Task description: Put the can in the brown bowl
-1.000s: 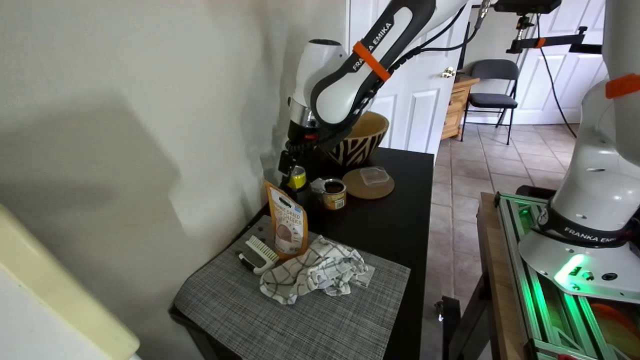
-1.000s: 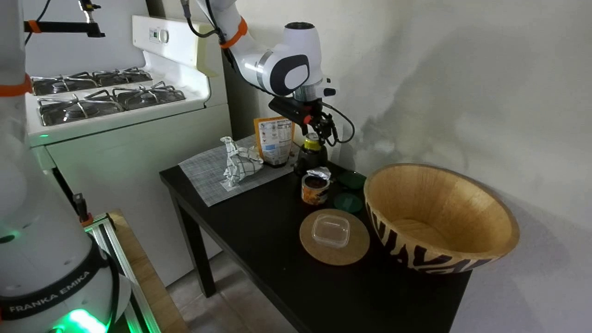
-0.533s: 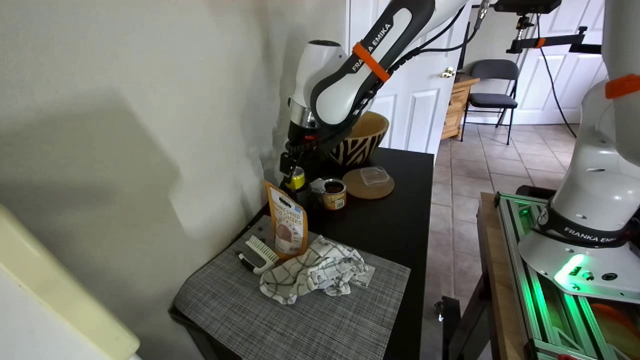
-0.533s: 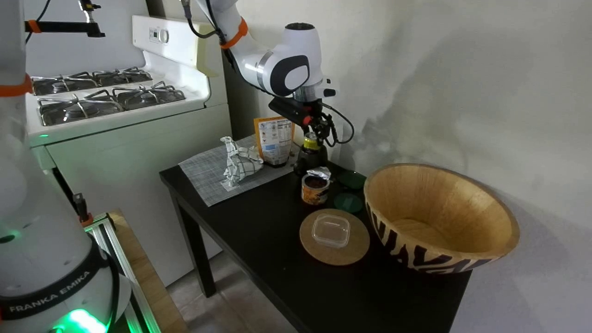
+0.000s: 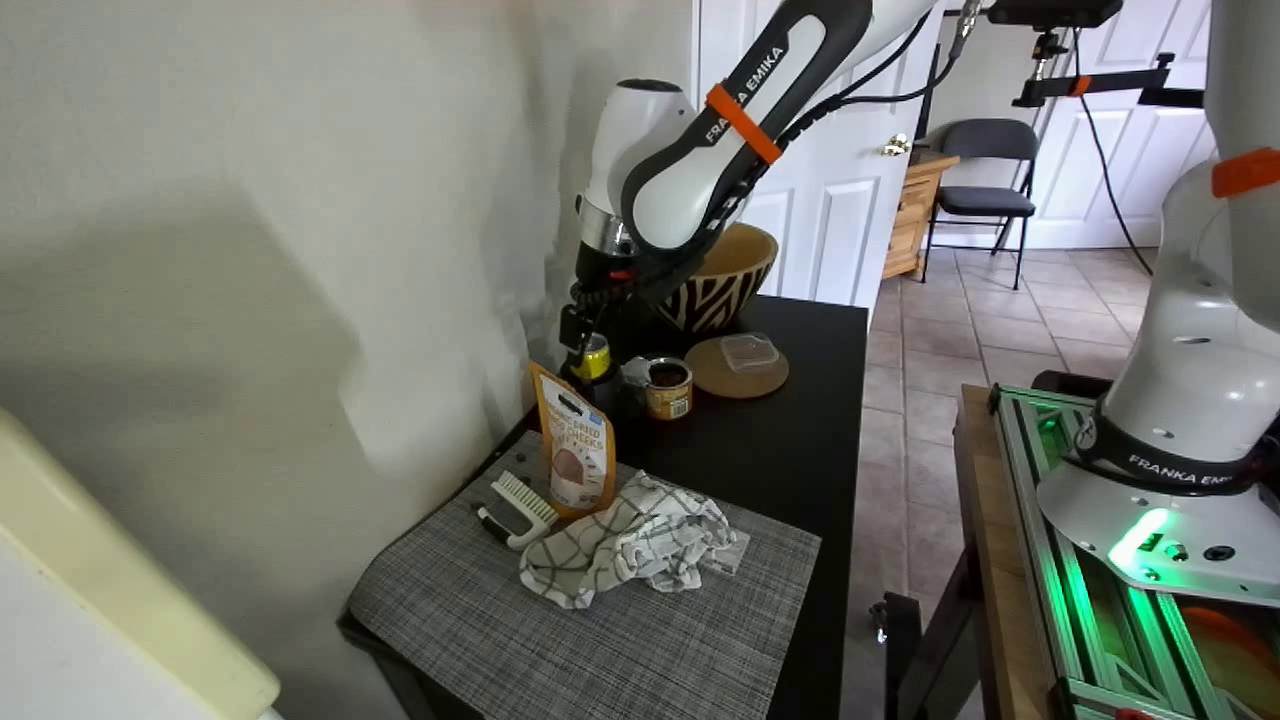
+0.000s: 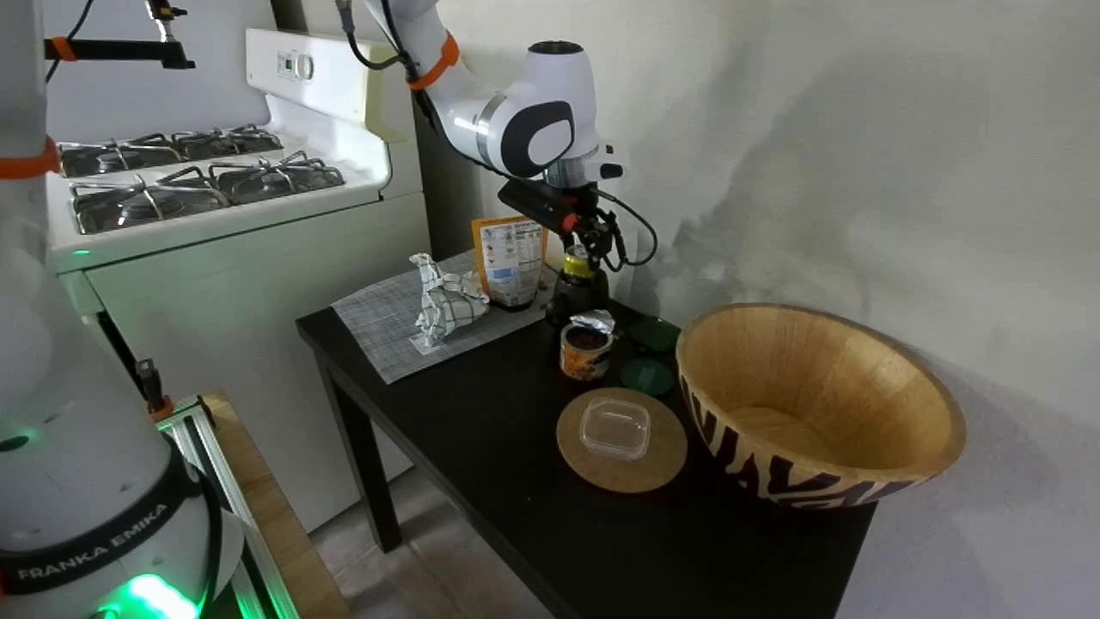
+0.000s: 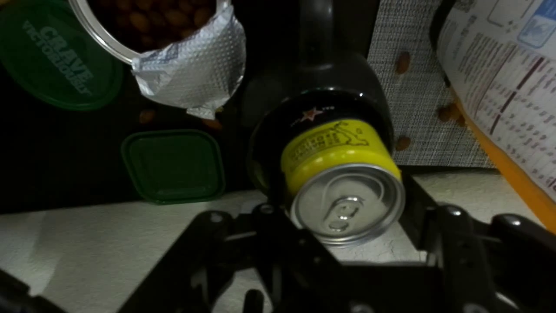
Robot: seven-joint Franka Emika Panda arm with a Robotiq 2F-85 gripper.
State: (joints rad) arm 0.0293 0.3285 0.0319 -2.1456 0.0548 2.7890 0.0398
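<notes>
Clamping the yellow ring-pull can (image 7: 339, 150) from both sides with the gripper (image 7: 345, 193), right over a dark handled vessel (image 7: 343, 76); cannot tell if reaching into it; hanging near the orange-edged pouch (image 6: 510, 262) and the peeled-open tin of almonds (image 6: 583, 365), and well apart from the zebra-striped wooden bowl (image 6: 812, 413), past the round green lid (image 6: 646, 376)

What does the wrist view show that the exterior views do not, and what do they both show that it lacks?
Only the wrist view: a distinct pull tab on the can, and readable lettering on the round green lid.

Only the exterior views: the brown bowl, the checked cloth, and the tan disc with a clear container on it.

Shared by all: the can, the gripper, the dark vessel, the open tin with its foil, the pouch and the gray mat.
</notes>
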